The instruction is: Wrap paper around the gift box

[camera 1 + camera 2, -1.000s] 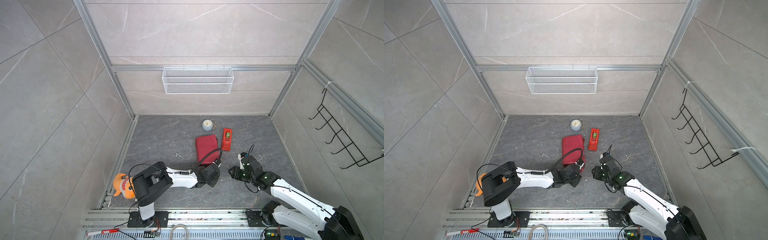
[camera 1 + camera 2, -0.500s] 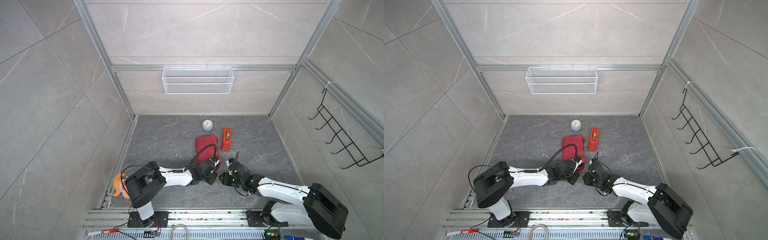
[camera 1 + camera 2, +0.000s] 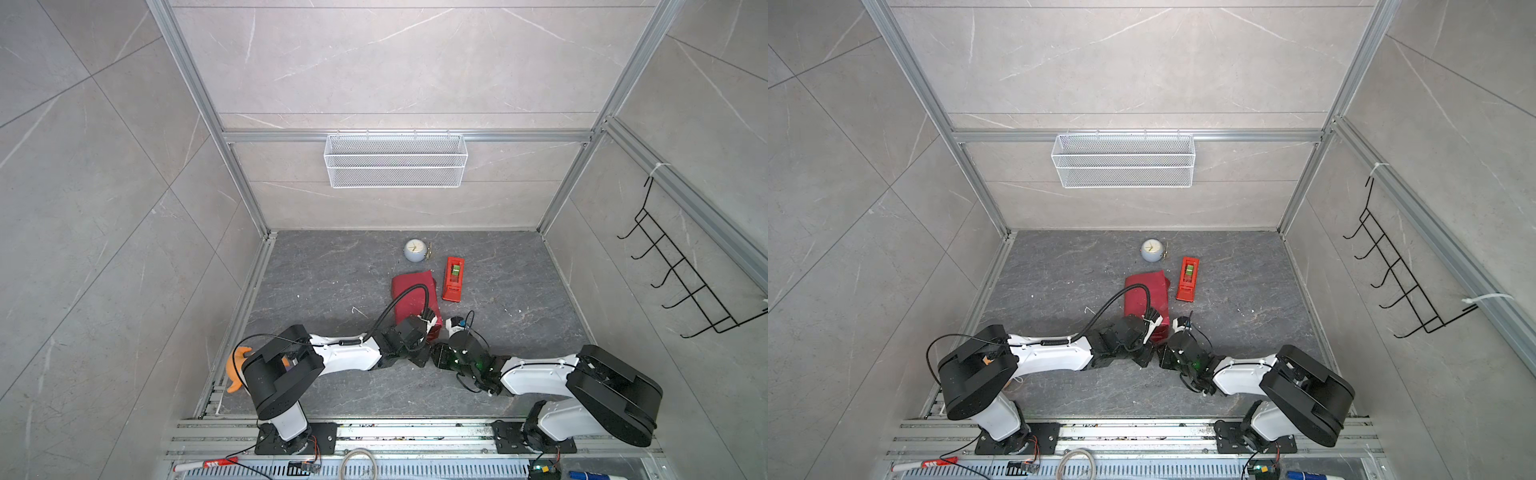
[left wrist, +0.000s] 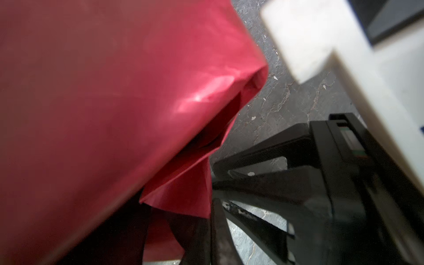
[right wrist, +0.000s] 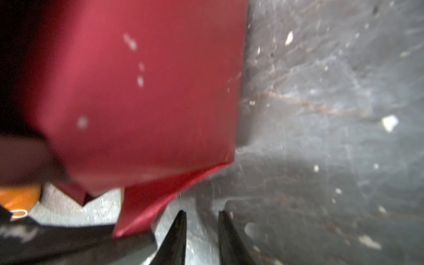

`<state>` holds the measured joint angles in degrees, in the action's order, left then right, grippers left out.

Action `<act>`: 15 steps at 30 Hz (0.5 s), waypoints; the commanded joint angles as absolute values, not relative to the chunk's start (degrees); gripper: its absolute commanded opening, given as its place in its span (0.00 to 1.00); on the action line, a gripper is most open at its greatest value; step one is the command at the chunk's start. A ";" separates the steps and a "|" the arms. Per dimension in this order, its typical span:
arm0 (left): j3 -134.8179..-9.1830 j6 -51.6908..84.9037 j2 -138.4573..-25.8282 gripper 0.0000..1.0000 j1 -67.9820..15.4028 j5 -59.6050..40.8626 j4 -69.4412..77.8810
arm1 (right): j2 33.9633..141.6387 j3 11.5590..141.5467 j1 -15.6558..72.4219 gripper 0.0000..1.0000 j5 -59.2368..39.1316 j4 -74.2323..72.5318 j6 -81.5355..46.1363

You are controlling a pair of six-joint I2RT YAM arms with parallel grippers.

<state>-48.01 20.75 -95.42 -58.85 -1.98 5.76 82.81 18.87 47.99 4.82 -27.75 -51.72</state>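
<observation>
Right wrist: paper (image 5: pixel 142 91) maroon, matte; loose corner flap shiny red.

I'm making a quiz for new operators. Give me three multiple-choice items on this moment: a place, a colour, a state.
1. In a top view, the tape dispenser lies: A) left of the paper; B) right of it; C) on top of it.
2. The paper's outer face is: A) navy; B) green; C) maroon.
3. The right gripper is: A) open, holding nothing; B) shut on the paper; C) shut on the tape dispenser.
Key: 1 B, it sits beside the paper's right edge; 2 C, both wrist views show maroon; 3 A, bare floor shows between its jaws.
</observation>
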 commanded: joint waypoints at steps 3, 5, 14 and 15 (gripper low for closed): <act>-46.86 18.60 -92.19 0.05 -58.71 -3.30 6.81 | 85.95 16.75 48.25 0.28 8.20 -34.14 -51.89; -46.52 17.96 -91.72 0.09 -58.71 -3.34 6.92 | 87.41 16.73 48.25 0.28 8.17 -36.27 -51.43; -43.18 13.20 -87.01 0.31 -58.71 -3.18 7.68 | 89.31 16.11 48.23 0.27 8.40 -39.55 -51.85; -42.16 12.14 -86.07 0.33 -58.71 -2.87 8.23 | 89.23 16.10 48.23 0.27 8.30 -39.55 -51.86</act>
<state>-43.72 16.01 -89.58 -58.83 -2.28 6.33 88.20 17.21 47.99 7.18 -39.70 -51.68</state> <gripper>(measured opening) 0.320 0.272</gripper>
